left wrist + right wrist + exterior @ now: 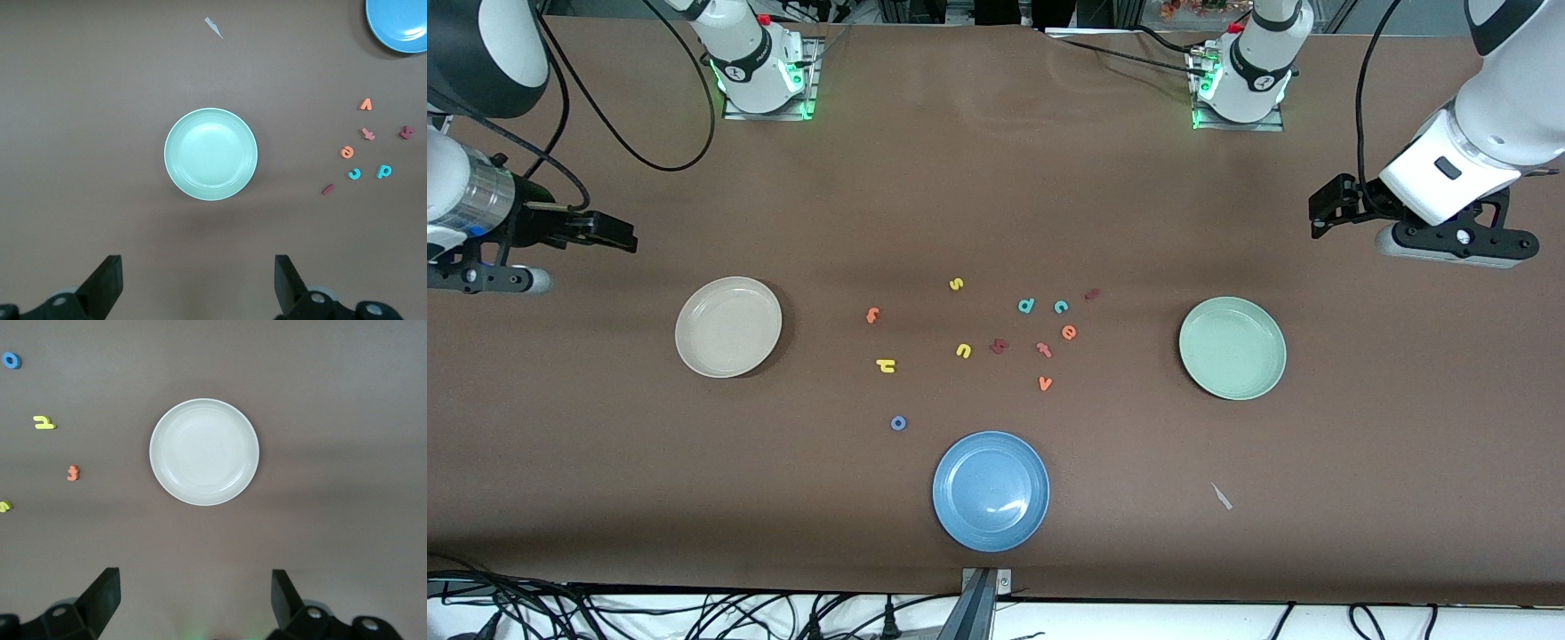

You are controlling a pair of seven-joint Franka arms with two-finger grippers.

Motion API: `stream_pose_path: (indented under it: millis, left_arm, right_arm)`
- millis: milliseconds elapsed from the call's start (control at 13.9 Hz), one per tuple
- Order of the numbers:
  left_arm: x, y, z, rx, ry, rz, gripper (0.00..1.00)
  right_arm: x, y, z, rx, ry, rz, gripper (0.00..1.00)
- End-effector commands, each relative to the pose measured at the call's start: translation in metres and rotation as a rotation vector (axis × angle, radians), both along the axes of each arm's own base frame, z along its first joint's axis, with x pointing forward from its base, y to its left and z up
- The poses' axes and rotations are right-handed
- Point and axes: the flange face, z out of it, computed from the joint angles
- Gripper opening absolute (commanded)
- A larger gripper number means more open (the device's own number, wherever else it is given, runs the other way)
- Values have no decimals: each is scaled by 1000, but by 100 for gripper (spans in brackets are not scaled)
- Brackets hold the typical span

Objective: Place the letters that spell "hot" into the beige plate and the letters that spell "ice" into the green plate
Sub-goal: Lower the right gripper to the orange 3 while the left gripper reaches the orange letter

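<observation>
The beige plate (728, 326) (204, 451) lies bare toward the right arm's end, the green plate (1232, 348) (211, 154) bare toward the left arm's end. Between them lie the yellow "h" (886, 365), blue "o" (898, 423) and orange "t" (872, 315), and closer to the green plate the maroon "i" (1092, 293), teal "c" (1060, 307) and orange "e" (1069, 332). My right gripper (618, 236) (195, 583) hangs open beside the beige plate. My left gripper (1320, 216) (198, 267) hangs open beside the green plate. Neither holds anything.
A blue plate (991, 491) sits nearest the front camera. Other letters lie among the task's: yellow "s" (956, 284) and "u" (963, 350), teal "d" (1026, 306), orange "v" (1045, 383), a redder hooked letter (1044, 349), a dark red one (999, 346). A pale scrap (1221, 496) lies nearer the camera than the green plate.
</observation>
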Motion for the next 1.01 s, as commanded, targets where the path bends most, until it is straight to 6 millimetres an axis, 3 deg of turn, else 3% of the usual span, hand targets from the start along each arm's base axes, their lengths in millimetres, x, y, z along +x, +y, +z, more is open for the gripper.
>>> stream_pose_path:
  millis: [0, 144, 288, 432, 576, 792, 936]
  left_arm:
    - [0, -5, 1, 24, -12, -12, 100]
    - [4, -5, -7, 24, 1, -23, 100]
    - [13, -9, -31, 24, 43, -33, 100]
    - [13, -25, -37, 26, 52, -50, 100]
    - [25, -36, -74, 22, 109, -69, 100]
    - [38, -92, -125, 7, 108, -141, 100]
    - [43, -116, -148, 14, 93, -64, 100]
  right_arm:
    - [8, 11, -5, 31, 16, -39, 100]
    - [11, 32, -11, 24, 13, -53, 100]
    - [14, 49, -18, 18, 7, -71, 100]
    - [18, 73, -28, 12, 0, -84, 100]
    - [24, 104, -46, 4, -15, -108, 100]
    - [31, 157, -86, -9, -35, -161, 100]
    - [32, 186, -114, -13, -44, -181, 100]
